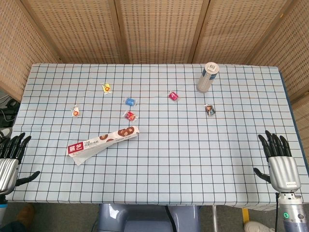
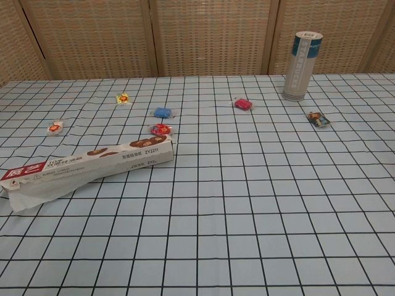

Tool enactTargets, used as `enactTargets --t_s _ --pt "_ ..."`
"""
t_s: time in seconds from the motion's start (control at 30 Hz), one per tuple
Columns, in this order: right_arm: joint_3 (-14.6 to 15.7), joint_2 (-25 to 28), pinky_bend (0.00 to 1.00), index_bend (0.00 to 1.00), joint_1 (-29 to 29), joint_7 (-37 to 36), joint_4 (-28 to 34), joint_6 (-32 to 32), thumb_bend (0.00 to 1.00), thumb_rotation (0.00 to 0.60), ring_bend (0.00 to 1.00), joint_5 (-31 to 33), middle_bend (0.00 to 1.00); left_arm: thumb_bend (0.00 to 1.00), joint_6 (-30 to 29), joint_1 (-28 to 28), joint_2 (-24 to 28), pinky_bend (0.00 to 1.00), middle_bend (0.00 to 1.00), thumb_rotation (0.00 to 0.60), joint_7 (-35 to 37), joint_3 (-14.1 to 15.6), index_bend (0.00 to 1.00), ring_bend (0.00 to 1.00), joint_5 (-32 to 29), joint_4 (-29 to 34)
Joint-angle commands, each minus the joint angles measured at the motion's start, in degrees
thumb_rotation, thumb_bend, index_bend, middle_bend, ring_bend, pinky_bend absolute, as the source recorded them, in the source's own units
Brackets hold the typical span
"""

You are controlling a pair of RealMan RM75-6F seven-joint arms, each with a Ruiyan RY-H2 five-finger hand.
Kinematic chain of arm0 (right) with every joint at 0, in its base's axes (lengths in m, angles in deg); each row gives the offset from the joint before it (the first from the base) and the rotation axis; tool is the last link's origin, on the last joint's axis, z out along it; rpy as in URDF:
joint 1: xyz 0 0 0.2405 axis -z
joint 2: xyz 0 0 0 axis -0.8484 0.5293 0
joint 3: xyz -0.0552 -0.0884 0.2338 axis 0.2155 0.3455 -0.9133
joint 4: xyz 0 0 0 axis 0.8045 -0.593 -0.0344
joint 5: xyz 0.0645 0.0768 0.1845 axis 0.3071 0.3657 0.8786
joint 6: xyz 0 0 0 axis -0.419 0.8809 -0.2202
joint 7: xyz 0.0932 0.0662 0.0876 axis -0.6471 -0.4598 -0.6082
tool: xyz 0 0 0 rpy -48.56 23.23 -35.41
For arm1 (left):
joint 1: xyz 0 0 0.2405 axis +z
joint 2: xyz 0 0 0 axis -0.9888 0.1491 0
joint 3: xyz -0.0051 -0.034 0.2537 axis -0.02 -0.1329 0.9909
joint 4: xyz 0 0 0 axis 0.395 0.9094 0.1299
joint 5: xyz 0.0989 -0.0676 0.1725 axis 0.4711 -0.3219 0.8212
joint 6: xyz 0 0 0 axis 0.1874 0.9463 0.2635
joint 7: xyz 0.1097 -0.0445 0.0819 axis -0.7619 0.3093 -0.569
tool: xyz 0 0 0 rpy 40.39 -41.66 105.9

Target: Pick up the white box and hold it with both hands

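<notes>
- white box lies flat at left-centre of the checked table, red end reads "展艺", side code "ZY2211"
- left hand at left edge, fingers spread, holding nothing
- right hand at right edge, fingers spread, empty

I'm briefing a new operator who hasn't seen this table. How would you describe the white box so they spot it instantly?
On the checked tablecloth, look at the near left part, closest to the left robot hand. The white box lies flat there, long and narrow, with a red end label and a paper sheet sticking out. It is far longer than the small candies behind it, and unlike the upright grey can, it lies down.
</notes>
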Motion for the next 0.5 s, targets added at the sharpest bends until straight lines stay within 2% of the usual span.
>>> enactTargets --t_s 0.03,0.2,0.37,0.5 --pt "0.01 0.00 0.00 0.00 0.03 -0.10 -0.06 -0.04 0.00 0.600 0.00 0.05 0.00 0.00 0.16 -0.05 -0.09 0.00 0.00 0.600 -0.10 -0.02 0.00 0.00 -0.11 -0.05" --pt "-0.06 0.37 0.00 0.00 0.14 -0.88 0.19 0.12 0.00 0.600 0.00 0.04 0.00 0.00 2.80 -1.41 -1.18 0.00 0.00 0.600 -0.47 -0.59 0.00 0.00 -1.48 -1.01" --pt "-0.31 0.74 0.00 0.00 0.16 -1.66 0.31 0.04 0.00 0.600 0.00 0.41 0.00 0.00 10.31 -6.30 -4.73 0.00 0.00 0.600 0.03 -3.08 0.00 0.00 -5.03 -2.99" --pt "-0.58 0.78 0.00 0.00 -0.01 -1.92 0.16 -0.56 0.00 0.600 0.00 1.18 0.00 0.00 18.80 -11.70 -9.47 0.00 0.00 0.600 -5.89 -5.10 0.00 0.00 -9.93 -4.89"
